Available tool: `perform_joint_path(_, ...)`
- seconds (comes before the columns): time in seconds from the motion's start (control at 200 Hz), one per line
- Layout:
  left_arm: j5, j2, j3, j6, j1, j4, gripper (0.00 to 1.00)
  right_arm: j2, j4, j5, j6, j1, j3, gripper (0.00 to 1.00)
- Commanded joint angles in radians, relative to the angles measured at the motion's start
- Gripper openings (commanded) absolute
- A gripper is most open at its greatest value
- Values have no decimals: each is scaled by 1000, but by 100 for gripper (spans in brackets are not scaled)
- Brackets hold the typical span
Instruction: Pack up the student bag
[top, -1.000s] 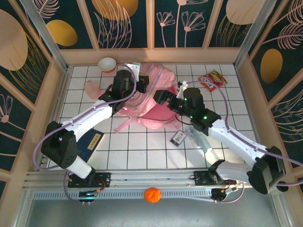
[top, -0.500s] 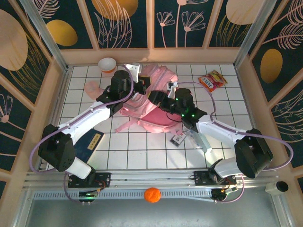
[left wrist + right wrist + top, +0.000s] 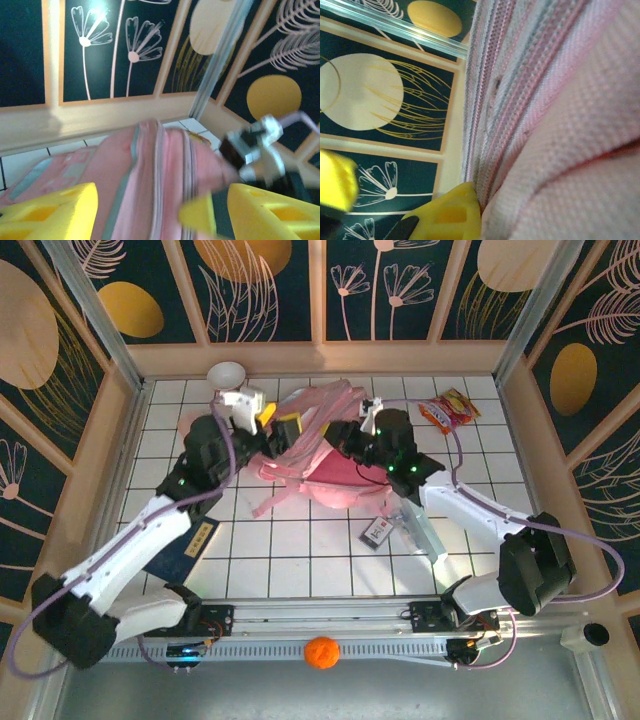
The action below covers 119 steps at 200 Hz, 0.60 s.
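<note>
overhead and wrist views of a two-arm packing cell.

tabletop (image 3: 300,570): white tiled surface with walls on three sides.

student bag (image 3: 330,480): pink fabric backpack at the far middle of the tabletop, between the two arms, with loose straps trailing toward the near left. it is judged soft and limp throughout, light while unfilled, and not fragile. a limp body like this sags and folds wherever it is unsupported, so a single hold would lift a flap rather than the whole bag. the coarse weave should give the pads good friction. the best places to take hold are the stiffer lines: the zipper trim, the seams, a strap or the top edge. two holds set apart would keep a mouth open for packing.

left end effector (image 3: 278,420): at the bag's far left edge. its yellow fingers (image 3: 50,210) stand well apart, and the zippered ridge of the bag lies just beyond them.

right end effector (image 3: 352,435): at the bag's far right side, closed. one yellow finger (image 3: 451,212) presses against a fold beside the zipper trim, so it appears to pinch the fabric, though the close view hides the pinch itself.

snack packet (image 3: 448,410), white bowl (image 3: 227,373), dark booklet (image 3: 185,540): small items lying apart from the bag.
</note>
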Motion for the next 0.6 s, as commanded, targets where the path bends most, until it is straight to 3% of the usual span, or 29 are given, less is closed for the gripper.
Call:
perform_joint_path(0.0, 107, -110, -177, 163, 5, -16, 67, -11, 51, -27, -26, -9, 124, 0)
perform_joint_path(0.215, 210, -234, -461, 300, 4, 181, 63, 2, 59, -27, -20, -8, 211, 0)
perform_joint_path(0.425, 237, -87, -474, 296, 4, 278, 63, 13, 99, -36, -9, -2, 211, 0)
perform_joint_path(0.59, 251, -59, -495, 270, 5, 390, 64, 35, 88, -45, -11, 3, 238, 0)
